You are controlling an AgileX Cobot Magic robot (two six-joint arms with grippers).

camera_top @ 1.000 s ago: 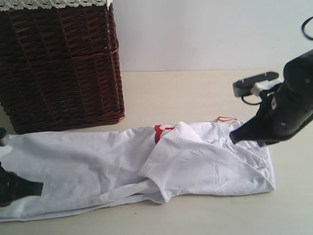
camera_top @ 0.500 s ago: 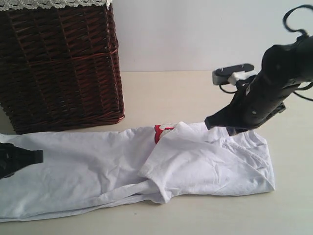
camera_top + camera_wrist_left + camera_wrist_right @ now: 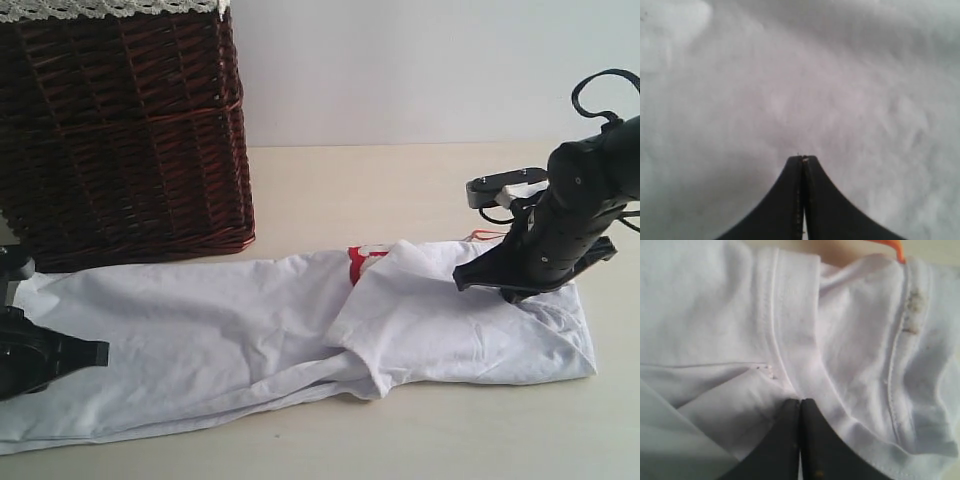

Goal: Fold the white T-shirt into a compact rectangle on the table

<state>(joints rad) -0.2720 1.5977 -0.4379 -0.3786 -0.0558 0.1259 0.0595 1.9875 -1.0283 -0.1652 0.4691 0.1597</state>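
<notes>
White T-shirt [image 3: 230, 330] lies on the tabletop [image 3: 400, 190], stretched out long from the left edge of the exterior view across to the right, just in front of a dark wicker basket [image 3: 120, 130] standing at the back left. The garment is only partly folded. The left portion is a broad, creased band, flat on the surface. On the right portion a flap of cloth is turned over on top, and its free corner points toward the near edge. A scrap of red lettering [image 3: 357, 265] shows at the far side where the flap begins. A thin orange tag [image 3: 487, 235] lies at the collar end, on the far edge beside the right arm [image 3: 560, 220]. Right jaws are clenched, tips together and pressed down onto the shirt's right portion. In the right wrist view the tips meet at a stitched seam near the collar band, with the orange tag [image 3: 890, 246] beyond. I cannot tell whether any cloth is nipped between them. The left arm [image 3: 30, 365] sits low over the shirt's left end, near the front edge. Left jaws are clenched too, tips together over plain white fabric [image 3: 805, 90] in the left wrist view. No cloth is visibly caught between them.
</notes>
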